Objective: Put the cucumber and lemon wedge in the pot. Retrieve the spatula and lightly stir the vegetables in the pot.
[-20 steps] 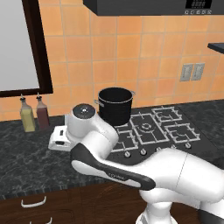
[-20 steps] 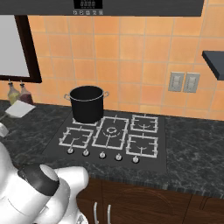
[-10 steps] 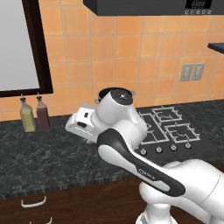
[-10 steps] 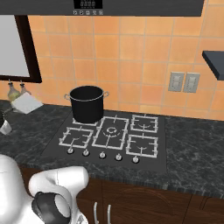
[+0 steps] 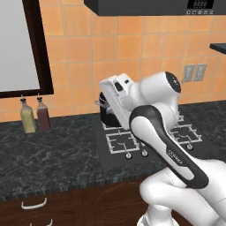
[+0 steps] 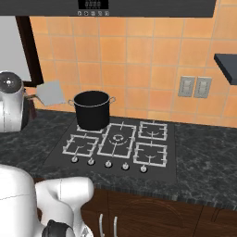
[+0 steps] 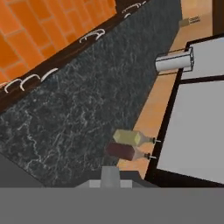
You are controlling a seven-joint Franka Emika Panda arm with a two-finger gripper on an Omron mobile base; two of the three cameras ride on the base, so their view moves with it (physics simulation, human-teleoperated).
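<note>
The black pot (image 6: 92, 110) stands on the back left burner of the stove; in the left base view the pot (image 5: 107, 115) is partly covered by my arm. The spatula (image 6: 50, 92) hangs in the air just left of the pot, its pale blade about level with the rim, its thin handle running left into my gripper (image 6: 28, 99). The gripper is shut on that handle. The blade is apart from the pot. The cucumber and the lemon wedge are hidden from these views; the pot's inside cannot be seen.
The black stove (image 6: 115, 141) has several burners and a row of knobs at its front. Two glass bottles (image 5: 34, 117) stand by the wall on the dark counter (image 5: 53, 154), left of the pot, below a dark-framed window (image 5: 17, 44). A hood (image 6: 139, 7) hangs overhead.
My arm has swung right from the counter's left part toward the pot, carrying the spatula up and over with it. The pot has stayed where it was.
</note>
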